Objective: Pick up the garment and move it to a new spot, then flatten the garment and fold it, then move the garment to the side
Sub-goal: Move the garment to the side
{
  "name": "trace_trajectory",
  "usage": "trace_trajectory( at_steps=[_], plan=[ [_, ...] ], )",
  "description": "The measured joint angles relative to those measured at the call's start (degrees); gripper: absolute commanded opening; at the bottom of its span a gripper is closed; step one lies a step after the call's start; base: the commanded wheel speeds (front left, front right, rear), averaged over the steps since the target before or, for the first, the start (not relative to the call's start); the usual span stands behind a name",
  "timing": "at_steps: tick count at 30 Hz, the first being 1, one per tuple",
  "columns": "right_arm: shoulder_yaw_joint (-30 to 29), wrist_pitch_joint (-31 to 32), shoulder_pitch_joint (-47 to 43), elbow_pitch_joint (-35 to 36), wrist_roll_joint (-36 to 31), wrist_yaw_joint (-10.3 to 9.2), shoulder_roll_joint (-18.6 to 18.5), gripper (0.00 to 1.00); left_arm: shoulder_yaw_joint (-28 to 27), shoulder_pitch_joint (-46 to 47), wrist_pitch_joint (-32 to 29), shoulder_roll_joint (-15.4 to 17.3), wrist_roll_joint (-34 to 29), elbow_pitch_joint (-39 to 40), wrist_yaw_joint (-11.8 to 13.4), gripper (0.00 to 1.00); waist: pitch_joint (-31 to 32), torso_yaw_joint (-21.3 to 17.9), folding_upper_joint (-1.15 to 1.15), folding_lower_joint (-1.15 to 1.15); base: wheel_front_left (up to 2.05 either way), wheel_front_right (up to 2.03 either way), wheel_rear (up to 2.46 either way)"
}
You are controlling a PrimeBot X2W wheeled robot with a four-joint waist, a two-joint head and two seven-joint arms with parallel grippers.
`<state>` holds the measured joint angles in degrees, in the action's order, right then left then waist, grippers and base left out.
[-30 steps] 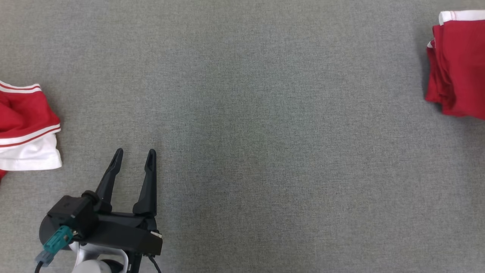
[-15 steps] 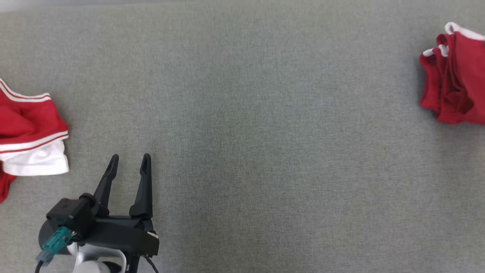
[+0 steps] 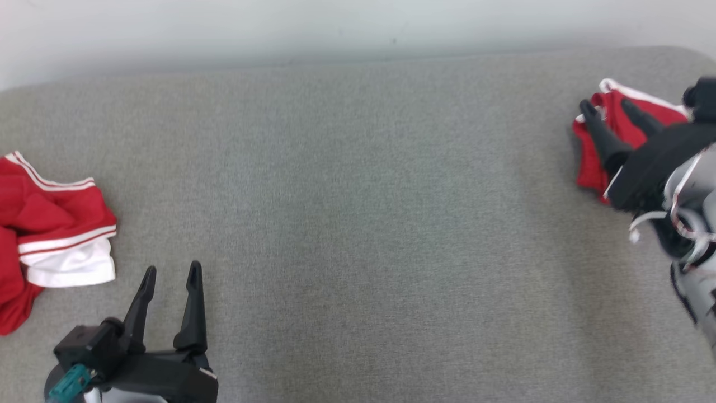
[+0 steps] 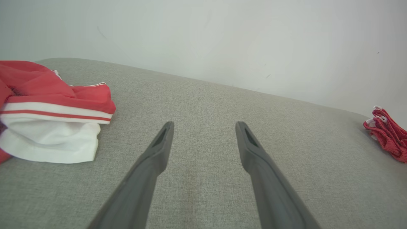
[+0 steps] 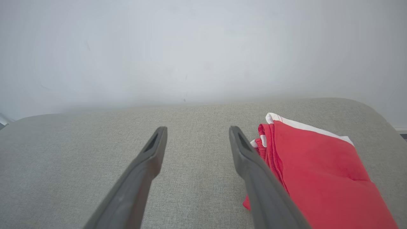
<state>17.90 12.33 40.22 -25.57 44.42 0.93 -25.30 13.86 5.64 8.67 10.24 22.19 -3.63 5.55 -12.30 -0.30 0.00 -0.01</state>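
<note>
Garment [image 5: 318, 171] parked far right, right gripper letting go

Folded red garment lies flat on the grey pad [image 3: 358, 224] at its far-right corner, white trim on the far edge, stacked layers facing left. It sits on the pad; nothing holds it.

Changes over the last second:
- Right gripper [image 5: 197, 130] has come into the head view at the right edge. Jaws wide, nothing between them. One finger overlaps the garment's left edge from the wrist view; can't tell whether it touches.
- Half a second ago the stacked edges looked a bit looser than before that. The fold still reads as one compact block.
- Head camera has tilted up: the pale wall [image 3: 358, 22] is in shot and everything sits lower in frame. That's camera motion; neither garment has been dragged.
- Left gripper [image 3: 172, 267] sits near-left, jaws wide and empty, a little closer to the crumpled red-and-white pile [image 3: 56, 224] beside it.

Read: the move-to-side step looks done, with the garment folded and out of the centre. The right arm needs a clean retreat, up and away from the stacked edges, so a finger doesn't snag a layer. The pile at left is likely the next job.
</note>
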Motion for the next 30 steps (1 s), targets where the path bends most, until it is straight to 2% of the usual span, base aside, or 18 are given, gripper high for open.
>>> trace_trajectory(
  at_steps=[5, 13, 17, 22, 30],
  plan=[
    [-0.42, -6.73, -6.54, 5.01, -0.44, -1.16, 1.3, 1.0, -0.57, -1.4, 0.44, 0.12, 0.12, -0.42, 0.08, 1.0, 2.62, -0.96, 0.0, 0.0, 0.0, 0.0, 0.0],
    [-0.32, -15.3, -16.01, 12.83, -4.39, -4.25, 2.26, 1.0, -2.34, -5.46, 0.96, 0.29, 0.48, -0.51, 0.55, 1.0, 6.96, -2.3, -0.01, 0.0, 0.0, 0.0, 0.0],
    [-0.33, -17.84, -20.04, 15.12, -5.04, -5.06, 2.93, 1.0, -3.03, -7.53, 1.01, 0.29, 0.54, -0.07, 0.75, 1.0, 8.9, -3.18, -0.01, 0.0, 0.0, 0.0, 0.0],
    [-1.91, -20.75, -26.32, 17.68, -6.1, -6.47, 1.99, 1.0, -2.78, -8.89, 0.93, 0.2, 0.32, 0.32, 0.99, 1.0, 10.94, -4.23, -0.01, 0.01, 0.0, 0.0, 0.0],
    [-3.52, -23.52, -35.21, 20.29, -6.44, -7.55, 2.76, 1.0, -3.23, -11.36, 0.92, 0.01, 0.09, 1.21, 1.01, 1.0, 13.3, -4.59, -0.01, 0.0, 0.0, 0.0, 0.0]
  ],
)
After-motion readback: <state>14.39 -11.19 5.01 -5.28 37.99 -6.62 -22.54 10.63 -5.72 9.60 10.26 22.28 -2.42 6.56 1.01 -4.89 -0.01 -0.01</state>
